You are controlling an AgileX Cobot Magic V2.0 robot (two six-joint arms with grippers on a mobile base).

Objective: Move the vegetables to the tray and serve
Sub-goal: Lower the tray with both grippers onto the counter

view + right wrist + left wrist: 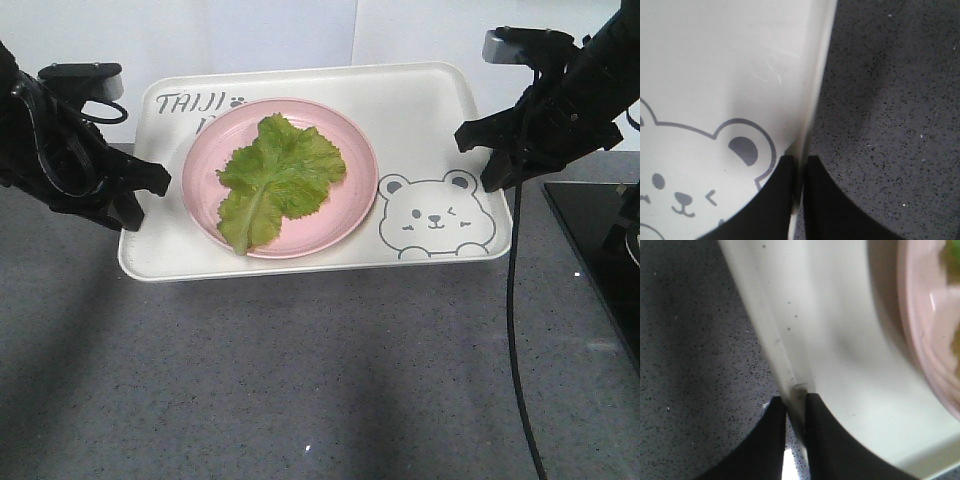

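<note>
The cream-white tray (420,110) with the bear drawing is held up above the grey counter. On it stands a round pink plate (350,205) carrying the vegetables, a frilly green lettuce leaf (275,178). My left gripper (143,200) is shut on the tray's left rim (790,375), one finger on each side of it. At the opposite side my right gripper (487,160) is shut on the right rim (807,125) beside the bear's ear. The plate's edge (930,335) shows at the right of the left wrist view.
A dark glossy panel (600,240) lies on the counter to the right of the tray. A black cable (515,330) hangs from the right arm down across the speckled grey counter (300,380). A white wall stands behind the tray.
</note>
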